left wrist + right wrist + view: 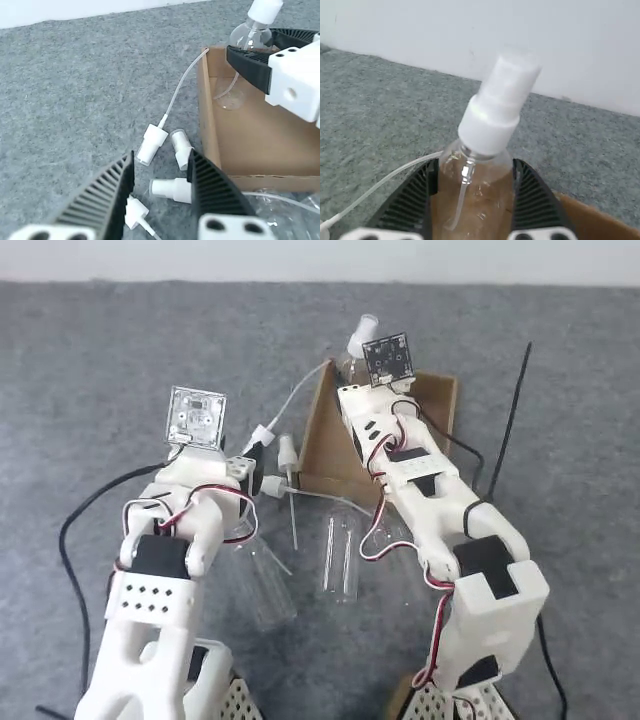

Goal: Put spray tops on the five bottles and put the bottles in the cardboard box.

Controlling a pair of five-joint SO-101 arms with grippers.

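The left pincer [161, 159] gapes empty above loose spray tops [151, 143]. The right pincer [475, 170] clamps a capped bottle [472, 205] over the cardboard box's [325, 440] far-left corner. Nearer, clear bottles [338, 560] lie half-hidden under the arms [470, 540].

I read even, diffuse lighting on all three feeds. In the high view, the bench [90, 360] shows only soft, short shadows beneath the two arms [160, 570]. The clear bottles [338, 558] lying on it return thin, pale glints. In the left wrist view, the left fingers [107, 195] sit close to the lens and blur, while the spray tops [152, 142] beyond are in focus. In the right wrist view, the spray top [500, 107] on the bottle [470, 200] goes soft at its tip against a bright, evenly lit wall [420, 30].
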